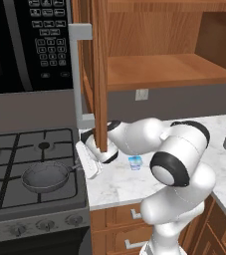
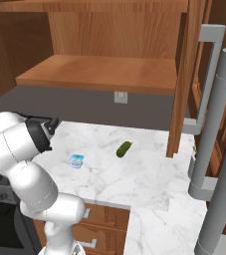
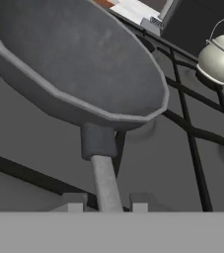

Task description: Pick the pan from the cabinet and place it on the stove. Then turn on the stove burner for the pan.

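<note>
Microwave (image 1: 20, 42) keypad txt too small to read. Gripper (image 3: 106, 205) open around pan (image 1: 46, 177) handle; fingertips mostly cut off.

The pan (image 1: 45, 178) sits on the stove (image 1: 15, 149) grates, front right, its handle pointing toward the surface (image 1: 119, 179) alongside. A kettle (image 3: 221, 58) stands on the stove's left. The cabinet (image 1: 169, 69) hangs open above the surface.

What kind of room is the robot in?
A kitchen, it seems: a dark grey gas stove holding a small round grey frying pan, a black microwave above, and brown wooden cupboards over a white marble counter.
</note>
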Available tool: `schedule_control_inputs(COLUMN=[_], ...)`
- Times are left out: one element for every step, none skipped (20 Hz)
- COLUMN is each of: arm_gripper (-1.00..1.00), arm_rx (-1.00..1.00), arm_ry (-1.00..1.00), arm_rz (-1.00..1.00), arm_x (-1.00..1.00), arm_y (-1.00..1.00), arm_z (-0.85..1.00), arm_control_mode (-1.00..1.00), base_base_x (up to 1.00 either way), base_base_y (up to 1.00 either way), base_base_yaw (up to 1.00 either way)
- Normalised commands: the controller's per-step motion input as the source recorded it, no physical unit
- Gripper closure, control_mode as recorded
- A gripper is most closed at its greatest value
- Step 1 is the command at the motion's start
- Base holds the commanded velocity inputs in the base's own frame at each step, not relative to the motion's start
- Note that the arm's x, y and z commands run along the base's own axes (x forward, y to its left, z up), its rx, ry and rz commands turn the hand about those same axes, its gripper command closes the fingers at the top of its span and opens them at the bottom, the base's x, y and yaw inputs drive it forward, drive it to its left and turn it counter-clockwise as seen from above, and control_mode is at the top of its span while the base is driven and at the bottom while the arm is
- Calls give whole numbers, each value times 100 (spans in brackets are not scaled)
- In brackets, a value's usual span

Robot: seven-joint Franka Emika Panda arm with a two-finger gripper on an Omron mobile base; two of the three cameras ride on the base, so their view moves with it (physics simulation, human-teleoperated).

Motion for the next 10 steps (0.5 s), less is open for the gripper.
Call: schedule_control_inputs(arm_gripper=[100, 100, -100, -100, -100, -100, -100, -100, -100, -100], arm_rx=[0, 0, 0, 0, 0, 0, 0, 0, 0, 0], arm_ry=[1, 2, 0, 0, 0, 0, 0, 0, 0, 0], arm_rz=[0, 0, 0, 0, 0, 0, 0, 0, 0, 0], arm_x=[0, 0, -14, -8, -1, -2, -4, -7, -8, -8], arm_y=[2, 4, 6, 11, 12, 4, 0, 0, 0, 0], arm_z=[-12, -16, -13, -3, -1, -1, -1, 0, 0, 0], arm_control_mode=[-100, -100, -100, -100, -100, -100, -100, -100, -100, -100], base_base_x=[0, 0, 0, 0, 0, 0, 0, 0, 0, 0], base_base_y=[0, 0, 0, 0, 0, 0, 0, 0, 0, 0], base_base_yaw=[0, 0, 0, 0, 0, 0, 0, 0, 0, 0])
